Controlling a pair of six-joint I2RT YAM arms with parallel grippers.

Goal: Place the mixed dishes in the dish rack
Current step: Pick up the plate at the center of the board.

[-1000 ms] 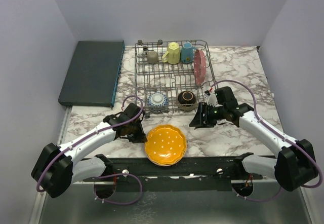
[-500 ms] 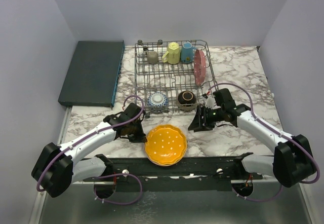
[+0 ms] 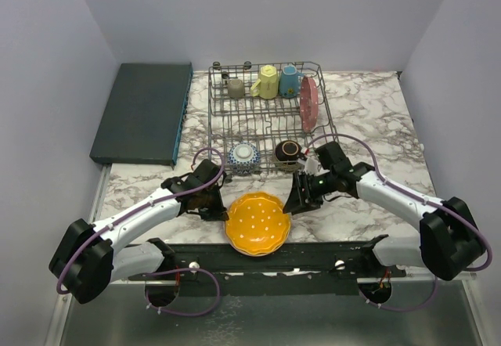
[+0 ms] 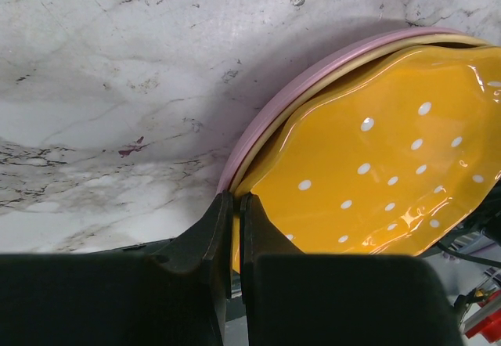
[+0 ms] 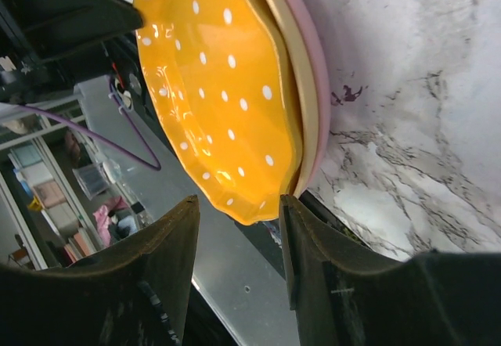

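Note:
An orange dotted plate (image 3: 257, 222) lies on top of a tan plate and a pink plate at the table's front edge. My left gripper (image 3: 211, 203) is shut on the orange plate's left rim (image 4: 266, 205); the tan rim (image 4: 270, 131) and the pink rim (image 4: 313, 72) show beneath it. My right gripper (image 3: 298, 197) is open at the plate's right side. In the right wrist view the orange plate's edge (image 5: 235, 197) sits between the spread jaws, untouched, with the tan plate (image 5: 286, 56) and pink plate (image 5: 313, 72) behind. The dish rack (image 3: 270, 115) stands behind.
The rack holds an olive-grey mug (image 3: 236, 88), a yellow mug (image 3: 267, 82), a blue mug (image 3: 290, 81), an upright red plate (image 3: 309, 102), a blue bowl (image 3: 244, 156) and a brown bowl (image 3: 288, 153). A dark teal slab (image 3: 143, 111) lies at back left.
My right gripper has moved left and nearer, from beside the rack's front corner to the orange plate's right edge. The left gripper and the plate have hardly moved.

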